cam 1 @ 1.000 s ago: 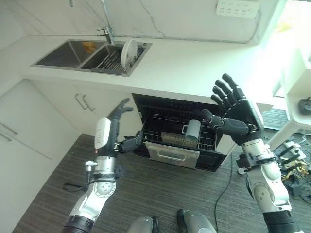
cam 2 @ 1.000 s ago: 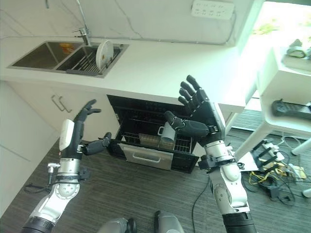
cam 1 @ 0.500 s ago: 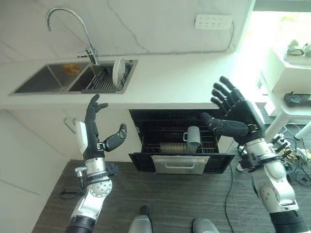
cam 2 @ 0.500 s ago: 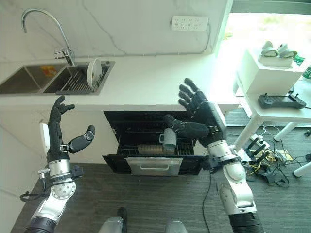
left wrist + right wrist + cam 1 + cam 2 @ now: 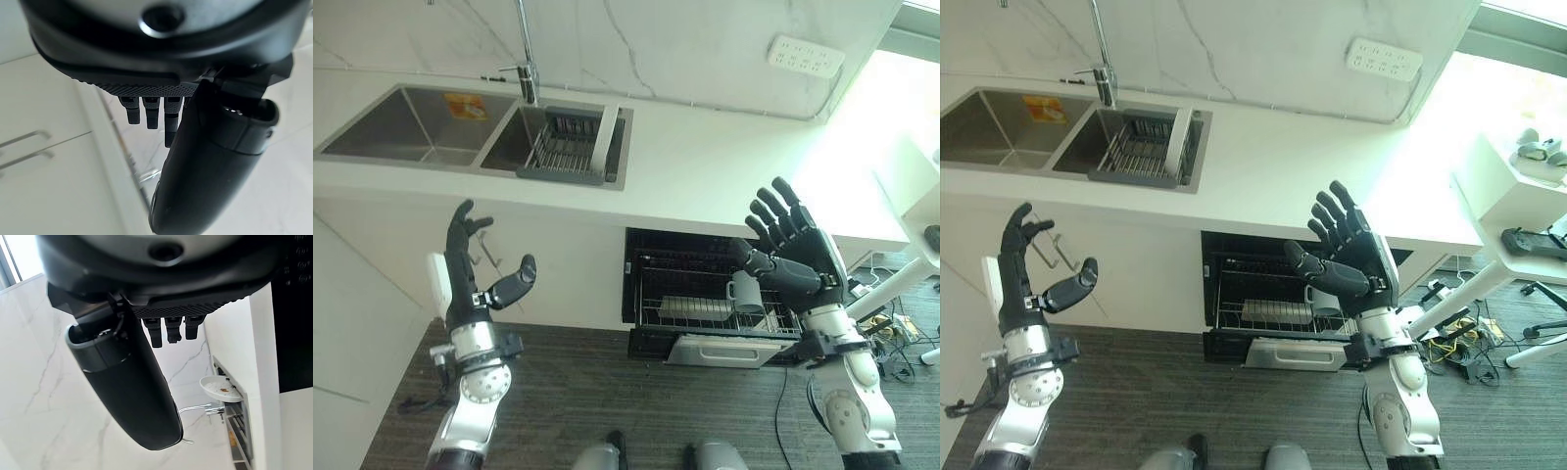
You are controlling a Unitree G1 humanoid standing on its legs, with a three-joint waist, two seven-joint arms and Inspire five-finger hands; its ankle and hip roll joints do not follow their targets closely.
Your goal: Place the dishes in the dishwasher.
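I hold both hands raised and empty, fingers spread: left hand (image 5: 470,279) before the cabinet below the sink (image 5: 431,122), right hand (image 5: 793,257) above the open dishwasher (image 5: 705,304). A plate (image 5: 606,144) stands on edge in the sink rack (image 5: 563,157), so it is the next dish to fetch. A mug (image 5: 745,292) already sits in the pulled-out dishwasher basket
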